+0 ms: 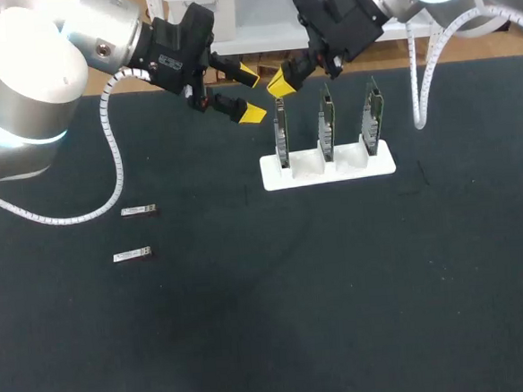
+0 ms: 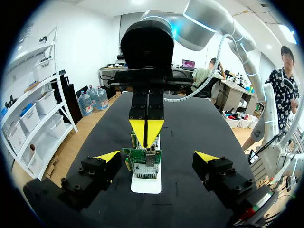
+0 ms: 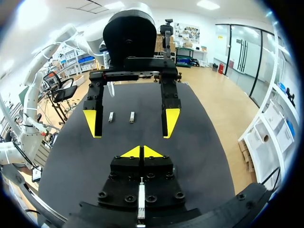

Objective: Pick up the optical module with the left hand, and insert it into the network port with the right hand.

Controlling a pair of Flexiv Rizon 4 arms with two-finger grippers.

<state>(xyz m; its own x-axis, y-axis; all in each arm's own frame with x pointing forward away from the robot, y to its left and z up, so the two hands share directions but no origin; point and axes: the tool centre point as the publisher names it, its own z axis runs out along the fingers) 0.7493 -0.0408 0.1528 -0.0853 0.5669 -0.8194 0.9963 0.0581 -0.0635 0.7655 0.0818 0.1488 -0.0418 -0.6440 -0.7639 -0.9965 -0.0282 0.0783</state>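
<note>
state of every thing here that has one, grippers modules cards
left gripper: open, empty
right gripper: shut, tips together
far optical module: lying flat on table
near optical module: lying flat on table
network cards: three, upright in white holder

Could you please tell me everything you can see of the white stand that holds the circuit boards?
The white stand is a low, flat block, seemingly plastic, with raised slotted ribs. It lies flat on the dark table, toward the far edge. Three green circuit boards stand upright in its slots, side by side and apart. The right tool, shut, hangs close above the left-end board. Nothing else touches the stand.
</note>
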